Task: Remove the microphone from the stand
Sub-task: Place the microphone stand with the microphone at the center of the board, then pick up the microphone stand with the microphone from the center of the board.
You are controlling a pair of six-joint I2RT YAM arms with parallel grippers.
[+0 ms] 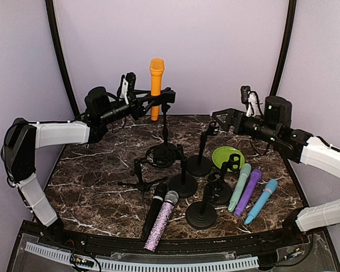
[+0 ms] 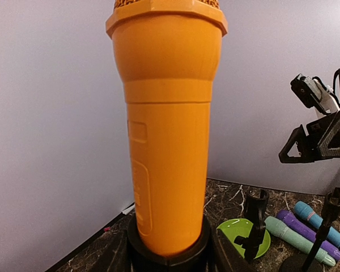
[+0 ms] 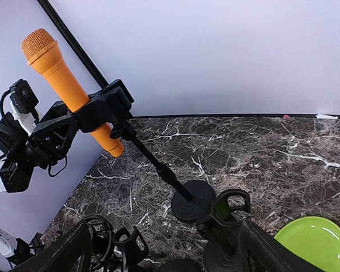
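Note:
An orange microphone (image 1: 156,85) stands upright in the black clip (image 1: 167,96) of a tall stand (image 1: 165,133) at the back middle of the table. My left gripper (image 1: 158,100) reaches it from the left, its jaws closed against the clip ring around the microphone's lower body (image 2: 167,130). In the left wrist view the fingers (image 2: 110,256) flank the ring. The right wrist view shows the microphone (image 3: 62,73), the clip and the stand's round base (image 3: 192,201). My right gripper (image 1: 218,122) is open and empty, held in the air to the right (image 3: 170,255).
Several empty short stands (image 1: 199,164) and a shock mount (image 1: 161,154) crowd the table's middle. A green bowl (image 1: 227,156) sits right of them. Mint (image 1: 239,187), purple (image 1: 248,191) and blue (image 1: 262,201) microphones lie front right; black (image 1: 154,209) and glitter (image 1: 162,218) ones lie front centre.

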